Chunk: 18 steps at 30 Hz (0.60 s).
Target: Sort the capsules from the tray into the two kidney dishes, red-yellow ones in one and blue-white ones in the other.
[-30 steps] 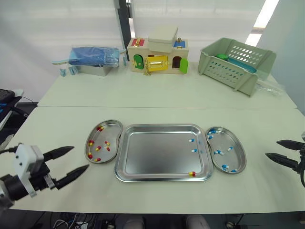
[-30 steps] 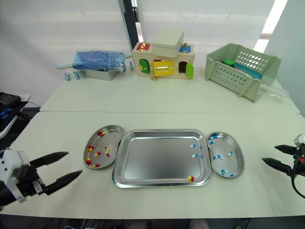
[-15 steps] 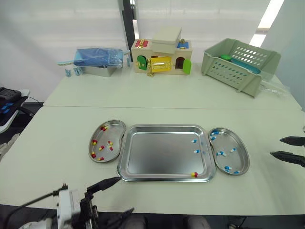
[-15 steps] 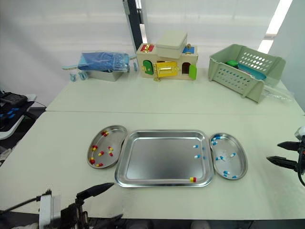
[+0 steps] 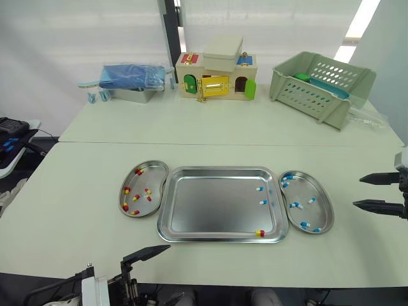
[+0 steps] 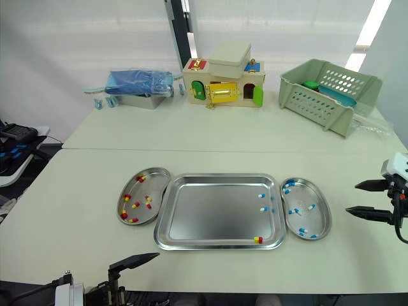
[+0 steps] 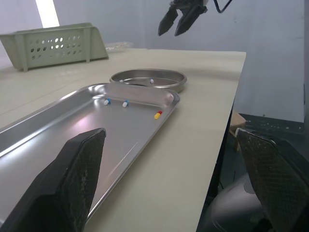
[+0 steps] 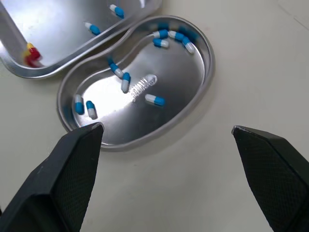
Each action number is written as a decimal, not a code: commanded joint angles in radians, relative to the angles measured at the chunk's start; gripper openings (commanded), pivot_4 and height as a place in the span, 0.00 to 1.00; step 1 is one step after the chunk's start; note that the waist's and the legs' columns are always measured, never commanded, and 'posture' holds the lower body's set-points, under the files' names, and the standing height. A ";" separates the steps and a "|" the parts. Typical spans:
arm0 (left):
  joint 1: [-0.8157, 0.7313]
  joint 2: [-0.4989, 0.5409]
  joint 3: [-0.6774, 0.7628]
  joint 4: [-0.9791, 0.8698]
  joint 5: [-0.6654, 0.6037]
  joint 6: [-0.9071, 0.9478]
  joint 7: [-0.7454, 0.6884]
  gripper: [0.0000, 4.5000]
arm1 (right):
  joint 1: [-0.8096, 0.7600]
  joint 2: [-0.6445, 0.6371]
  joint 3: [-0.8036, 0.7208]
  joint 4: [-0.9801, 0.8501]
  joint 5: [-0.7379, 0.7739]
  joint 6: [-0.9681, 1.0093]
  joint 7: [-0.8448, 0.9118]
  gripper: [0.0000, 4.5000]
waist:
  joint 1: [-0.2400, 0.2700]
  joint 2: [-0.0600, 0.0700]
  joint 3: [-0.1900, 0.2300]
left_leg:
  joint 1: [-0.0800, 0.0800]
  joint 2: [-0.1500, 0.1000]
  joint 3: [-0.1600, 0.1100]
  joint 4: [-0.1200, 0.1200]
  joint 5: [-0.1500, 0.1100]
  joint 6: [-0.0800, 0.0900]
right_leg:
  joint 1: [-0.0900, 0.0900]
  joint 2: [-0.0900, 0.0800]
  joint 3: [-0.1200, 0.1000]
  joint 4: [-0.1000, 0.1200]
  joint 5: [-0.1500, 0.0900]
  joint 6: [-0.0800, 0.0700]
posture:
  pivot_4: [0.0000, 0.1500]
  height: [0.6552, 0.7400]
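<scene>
2 white tbls (image 5: 76, 191) abutted | white wall (image 5: 64, 38) | bright strip (image 5: 355, 25) upper rt

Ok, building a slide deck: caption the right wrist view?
Open right gripper hovers facing the kidney dish of blue-white capsules, beside the tray.

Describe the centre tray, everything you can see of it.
The tray is a shiny metal rectangle with rounded corners and a raised rim, lying flat on the pale table. It sits between the left kidney dish and the right kidney dish, rims very close; contact cannot be told. It is mostly bare: a far blue-white capsule and a near blue-white capsule by its right edge, a red-yellow capsule at its near right corner.
</scene>
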 commanded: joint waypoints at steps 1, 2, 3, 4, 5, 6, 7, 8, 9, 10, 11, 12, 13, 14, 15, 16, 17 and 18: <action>0.013 0.016 -0.012 -0.016 -0.011 -0.021 0.020 0.99 | -0.035 -0.013 -0.015 -0.065 0.044 0.043 0.009 1.00 | 0.001 0.000 0.000 | 0.000 0.000 0.000 0.000 0.000 0.000 | 0.000 0.000 0.000 0.000 0.000 0.000 | 1.00 1.00; 0.015 0.019 -0.012 -0.019 -0.012 -0.019 0.026 0.99 | -0.028 -0.010 -0.016 -0.065 0.041 0.037 0.010 1.00 | 0.004 -0.001 0.000 | 0.000 0.000 0.000 0.000 0.000 0.000 | 0.000 0.000 0.000 0.000 0.000 0.000 | 1.00 1.00; 0.019 0.023 -0.011 -0.022 -0.014 -0.016 0.032 0.99 | -0.016 -0.005 -0.020 -0.066 0.036 0.027 0.012 1.00 | 0.005 -0.001 0.000 | 0.000 0.000 0.000 0.000 0.000 0.000 | 0.000 0.000 0.000 0.000 0.000 0.000 | 1.00 1.00; 0.023 0.033 -0.008 -0.028 -0.014 -0.001 0.043 0.99 | 0.002 0.009 -0.034 -0.065 0.030 0.006 0.013 1.00 | 0.006 -0.001 0.000 | -0.001 0.000 0.000 0.000 0.000 0.000 | 0.000 0.000 0.000 -0.001 0.000 0.000 | 1.00 1.00; 0.021 0.042 -0.001 -0.036 -0.017 0.017 0.063 0.99 | 0.026 0.027 -0.055 -0.071 0.032 -0.012 0.015 1.00 | 0.006 -0.002 0.001 | -0.001 0.000 0.000 0.000 0.000 0.000 | 0.000 0.000 0.000 -0.001 0.000 0.000 | 1.00 1.00; 0.015 0.051 0.005 -0.042 -0.021 0.034 0.083 0.99 | 0.052 0.047 -0.079 -0.080 0.035 -0.031 0.016 1.00 | 0.008 -0.002 0.001 | -0.001 0.000 -0.001 0.000 0.000 0.000 | 0.000 0.000 -0.001 -0.001 0.000 0.000 | 1.00 1.00; 0.010 0.058 0.008 -0.047 -0.025 0.044 0.097 0.99 | 0.070 0.061 -0.096 -0.088 0.038 -0.042 0.016 1.00 | 0.009 -0.002 0.001 | -0.001 0.000 -0.001 0.000 0.000 0.000 | 0.000 0.000 -0.001 -0.001 0.000 0.000 | 1.00 1.00; 0.002 0.079 0.011 -0.057 -0.024 0.073 0.114 0.99 | 0.106 0.093 -0.131 -0.108 0.047 -0.060 0.015 1.00 | 0.009 -0.002 0.001 | -0.001 0.000 -0.001 0.000 0.000 0.000 | 0.000 0.000 -0.002 -0.001 0.000 0.000 | 1.00 1.00; -0.014 0.099 0.015 -0.071 -0.032 0.108 0.136 0.99 | 0.152 0.133 -0.174 -0.136 0.061 -0.077 0.018 1.00 | 0.011 -0.003 0.001 | -0.001 0.000 -0.001 0.000 0.000 0.000 | 0.000 0.000 -0.001 -0.001 0.000 0.000 | 1.00 1.00; -0.033 0.119 0.018 -0.086 -0.040 0.148 0.164 0.99 | 0.206 0.167 -0.216 -0.174 0.077 -0.081 0.028 1.00 | 0.014 -0.003 0.002 | -0.001 0.000 -0.002 0.000 0.000 0.000 | 0.000 0.000 -0.002 -0.001 0.000 0.000 | 1.00 1.00; -0.051 0.148 0.020 -0.103 -0.048 0.201 0.190 0.99 | 0.260 0.205 -0.255 -0.220 0.096 -0.081 0.033 1.00 | 0.015 -0.003 0.002 | -0.002 0.000 -0.003 0.000 0.000 0.000 | 0.000 0.000 -0.003 -0.001 0.000 0.000 | 1.00 1.00; -0.072 0.173 0.021 -0.120 -0.062 0.248 0.212 0.99 | 0.310 0.239 -0.286 -0.270 0.115 -0.075 0.034 1.00 | 0.015 -0.003 0.002 | -0.002 0.000 -0.004 0.000 0.000 0.000 | 0.001 0.000 -0.003 -0.001 0.000 0.000 | 1.00 1.00; -0.106 0.209 0.019 -0.133 -0.075 0.308 0.231 0.99 | 0.369 0.280 -0.312 -0.326 0.127 -0.077 0.027 1.00 | 0.014 -0.003 0.002 | -0.002 0.000 -0.004 0.000 0.000 0.000 | 0.001 0.000 -0.004 -0.001 0.000 0.000 | 1.00 1.00; -0.130 0.235 0.018 -0.140 -0.087 0.349 0.242 0.99 | 0.408 0.308 -0.327 -0.367 0.135 -0.078 0.017 1.00 | 0.013 -0.003 0.002 | -0.002 0.000 -0.004 0.000 0.000 0.000 | 0.001 0.000 -0.004 -0.001 0.000 0.000 | 1.00 1.00; -0.161 0.266 0.014 -0.145 -0.092 0.395 0.253 0.99 | 0.448 0.339 -0.340 -0.403 0.138 -0.088 0.009 1.00 | 0.012 -0.003 0.002 | -0.001 0.000 -0.004 0.000 0.000 0.000 | 0.001 0.000 -0.004 -0.001 0.000 0.000 | 1.00 1.00; -0.213 0.294 0.008 -0.152 -0.111 0.452 0.277 0.99 | 0.500 0.374 -0.344 -0.430 0.124 -0.125 0.013 1.00 | 0.010 -0.003 0.002 | -0.001 0.000 -0.004 0.000 0.000 0.000 | 0.001 0.000 -0.004 0.000 0.000 0.000 | 1.00 1.00; -0.258 0.322 0.000 -0.155 -0.120 0.496 0.288 0.99 | 0.540 0.408 -0.342 -0.451 0.112 -0.160 0.014 1.00 | 0.009 -0.003 0.001 | 0.000 0.000 -0.004 0.000 0.000 0.000 | 0.001 0.000 -0.003 0.000 0.000 0.000 | 1.00 1.00; -0.289 0.342 -0.003 -0.156 -0.128 0.528 0.294 0.99 | 0.567 0.431 -0.338 -0.468 0.105 -0.183 0.010 1.00 | 0.008 -0.003 0.001 | 0.000 0.000 -0.004 0.000 0.000 0.000 | 0.002 0.000 -0.003 0.001 0.000 0.000 | 1.00 1.00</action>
